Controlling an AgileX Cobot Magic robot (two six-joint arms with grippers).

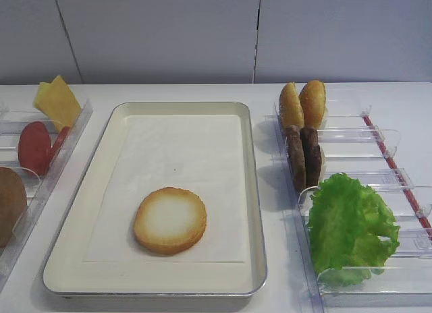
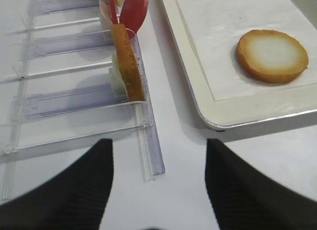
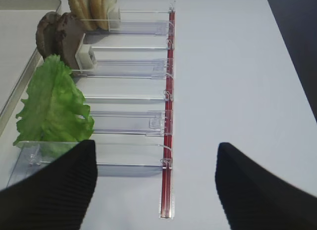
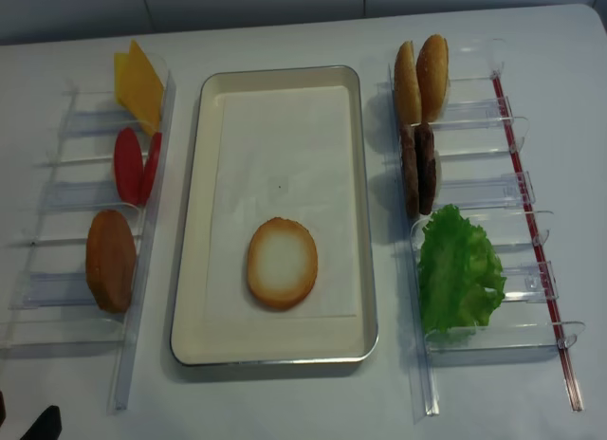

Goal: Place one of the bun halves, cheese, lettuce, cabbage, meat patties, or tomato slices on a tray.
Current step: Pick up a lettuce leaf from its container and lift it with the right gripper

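One bun half point(image 1: 170, 220) lies cut face up on the cream tray point(image 1: 88, 191), near its front. In the right rack, two more bun halves point(image 1: 302, 104) stand on edge, then the meat patties point(image 1: 304, 156), then the lettuce point(image 1: 351, 225). The left rack holds cheese point(image 1: 57, 100), tomato slices point(image 1: 37, 146) and a bun half point(image 4: 111, 260). No cabbage is in view. My right gripper point(image 3: 156, 155) is open over the bare table at the right rack's near end, with the lettuce point(image 3: 52, 106) ahead to its left. My left gripper point(image 2: 158, 150) is open at the left rack's near end.
Clear plastic racks flank the tray, one on the left point(image 4: 57, 241) and one on the right point(image 4: 493, 189). A red strip point(image 3: 167, 155) runs along the right rack's outer side. The white table's right edge point(image 3: 297, 41) shows in the right wrist view.
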